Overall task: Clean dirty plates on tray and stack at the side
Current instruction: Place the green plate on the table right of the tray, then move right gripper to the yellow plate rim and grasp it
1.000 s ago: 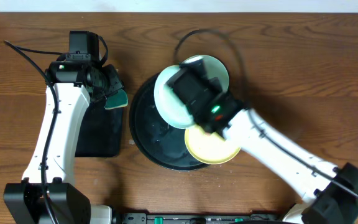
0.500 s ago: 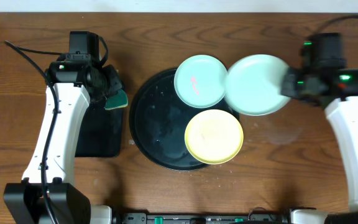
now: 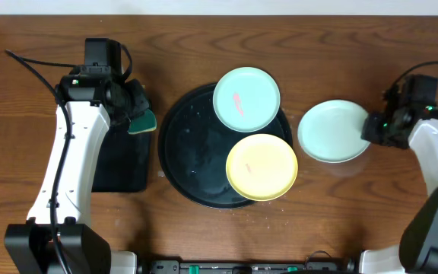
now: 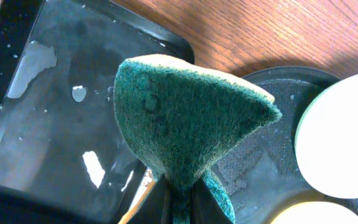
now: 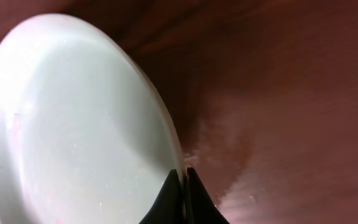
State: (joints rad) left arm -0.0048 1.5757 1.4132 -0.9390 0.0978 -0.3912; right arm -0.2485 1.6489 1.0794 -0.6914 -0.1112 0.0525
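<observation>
The big round black tray (image 3: 188,156) holds a pink-smeared mint-blue plate (image 3: 246,99) at its far right rim and a pale yellow plate (image 3: 261,167) at its near right. A second mint-blue plate (image 3: 333,131) is over the wood right of the tray, its right rim pinched in my right gripper (image 3: 371,129); in the right wrist view the plate (image 5: 73,124) fills the left and the jaws (image 5: 182,186) are shut on its edge. My left gripper (image 3: 137,116) is shut on a green sponge (image 4: 185,118) over the gap between both trays.
A rectangular black tray (image 3: 122,156) with water drops lies left of the round tray, under my left arm. A wet patch shows on the wood below the held plate (image 3: 344,166). A black cable curls over my right gripper.
My right arm has swung from over the tray out to the right, carrying the mint-blue plate off the tray and lower toward the wood. The left arm has not moved.
</observation>
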